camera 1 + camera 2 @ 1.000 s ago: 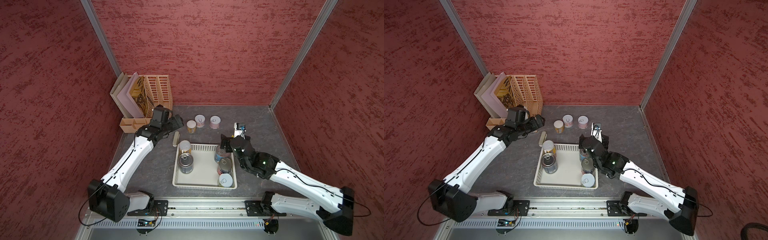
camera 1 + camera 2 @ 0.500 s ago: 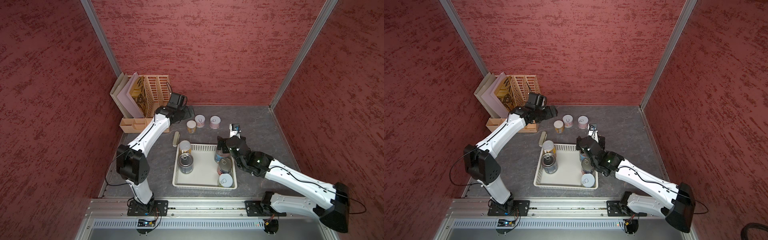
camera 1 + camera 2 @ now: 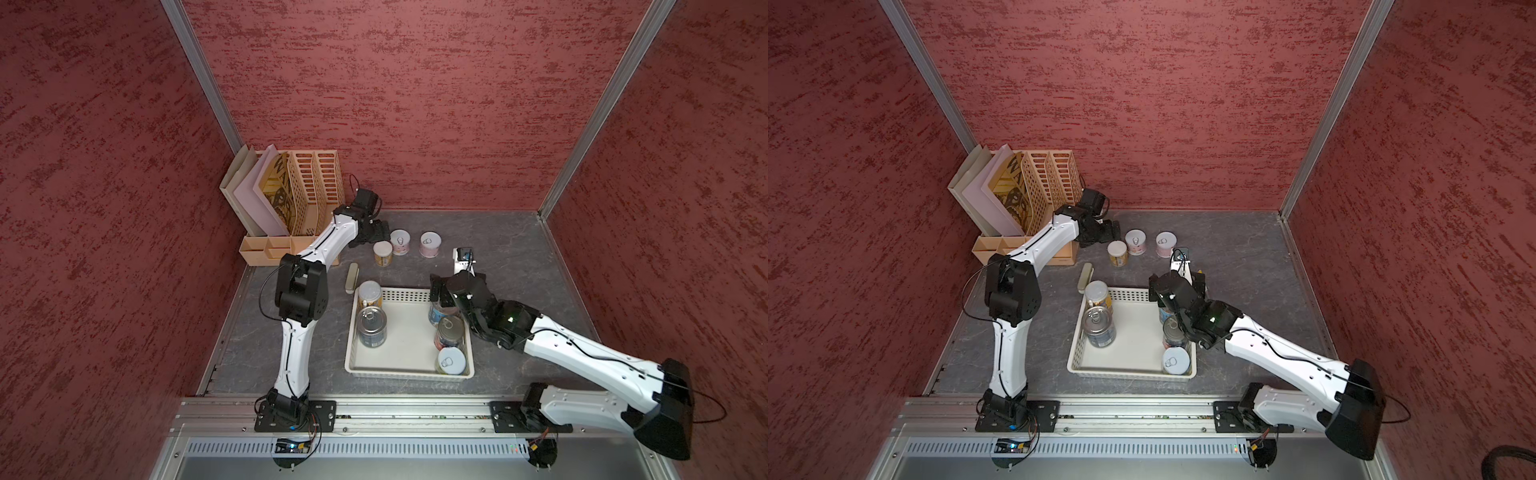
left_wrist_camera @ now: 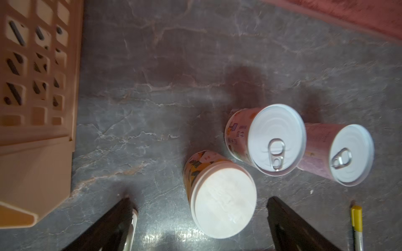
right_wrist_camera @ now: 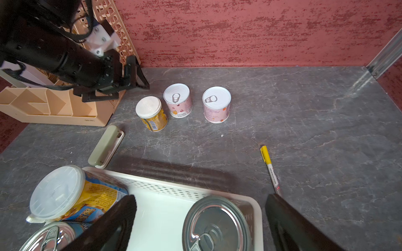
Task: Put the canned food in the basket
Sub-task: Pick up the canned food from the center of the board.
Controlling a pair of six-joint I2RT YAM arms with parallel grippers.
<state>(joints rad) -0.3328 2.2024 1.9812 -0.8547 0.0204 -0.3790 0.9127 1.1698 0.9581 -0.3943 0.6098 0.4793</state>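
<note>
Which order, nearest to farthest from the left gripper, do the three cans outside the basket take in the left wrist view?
1. Yellow can, right before the left gripper.
2. Middle pink can, beside it.
3. End pink can, nearest the pen.

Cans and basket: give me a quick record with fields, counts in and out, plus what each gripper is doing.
In basket: five cans
Outside on the table: yellow can, two pink cans, all upright
Left gripper: open, empty, close to yellow can
Right gripper: open, empty, above a metal-topped can in the basket
Left to move: three
</note>
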